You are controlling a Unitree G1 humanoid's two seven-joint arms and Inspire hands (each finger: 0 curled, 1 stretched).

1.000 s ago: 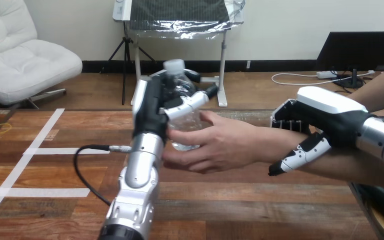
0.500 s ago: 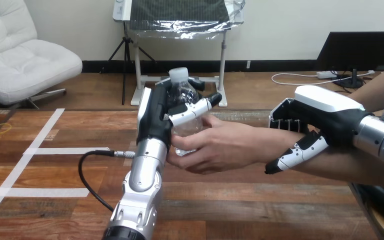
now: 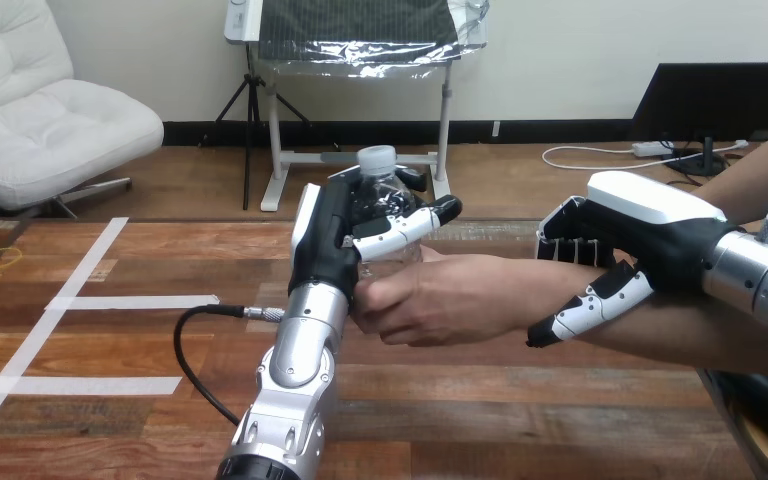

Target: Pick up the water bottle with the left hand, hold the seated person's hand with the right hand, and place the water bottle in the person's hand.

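- The wooden table (image 3: pixel 520 400) was the biggest thing in the shot. Its far edge ran behind both hands and its right edge sat under the person's forearm (image 3: pixel 680 335). The left half was open boards apart from white tape strips (image 3: pixel 90 385), so there was plenty of free room on that side.
- The left arm (image 3: pixel 295 380) came up from the bottom edge near the middle. The forearm came in from the right, held above the tabletop.
- The right hand (image 3: pixel 650 230) sat on top of the person's wrist. Its fingers hooked over the far side and its thumb curled across the near side.
- The left hand (image 3: pixel 325 240) was wrapped around the water bottle (image 3: pixel 380 182), with its thumb lying across the front.
- The person's hand (image 3: pixel 450 300) was curled round the bottle's lower part and touching the left hand, so both were on it.
- The bottle stood upright above the table, between the two robot hands, with its white cap (image 3: pixel 377 158) poking out over the fingers.
- A black cable (image 3: pixel 195 350) looped just left of the left arm.
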